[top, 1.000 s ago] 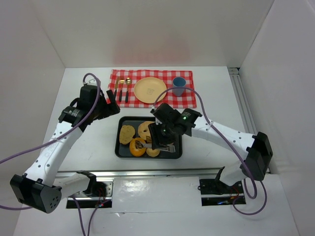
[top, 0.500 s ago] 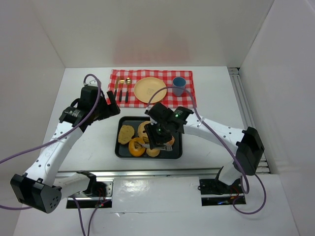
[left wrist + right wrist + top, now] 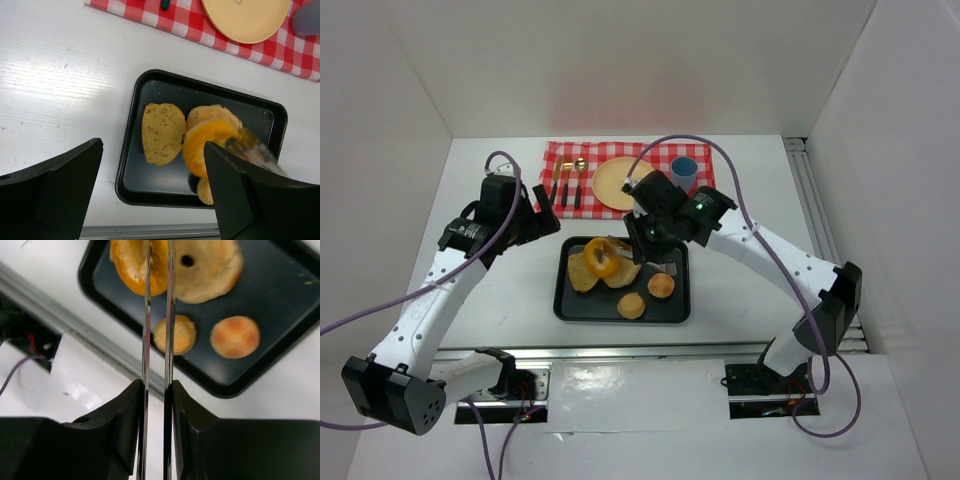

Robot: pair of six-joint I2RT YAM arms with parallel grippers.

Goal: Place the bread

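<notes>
A white table seen from above, with two white robot arms reaching in from the near edge. At the middle sits a black tray (image 3: 563, 303) of baked goods. The right gripper (image 3: 616, 255) holds a pair of thin metal tongs (image 3: 146, 315) pressed nearly together, their tips pinching the rim of an orange bread ring (image 3: 597, 258). The ring hangs tilted on edge above the left half of the tray, lifted clear of its floor. In the left wrist view the ring (image 3: 207, 145) looks blurred and partly covers a pale round bread (image 3: 212, 114) below it. That pale bread has a small hole in it, plain in the right wrist view (image 3: 205, 270), and it lies flat in the tray. Just left of it lies a flat seeded slice (image 3: 162, 132), also in the tray. Two small round buns rest near the tray's near side: a lighter one (image 3: 631, 306) toward the middle and a browner one (image 3: 661, 286) to its right, close together but apart. The left gripper (image 3: 548, 205) hangs over bare table off the tray's far left corner, its black fingers (image 3: 70, 175) spread wide with nothing between them. Beyond the tray a red checked cloth (image 3: 705, 205) lies flat. On it are a pale yellow plate (image 3: 625, 183), a blue cup (image 3: 683, 175) just to the plate's right, and a fork (image 3: 564, 186) and spoon (image 3: 579, 180) to its left.
</notes>
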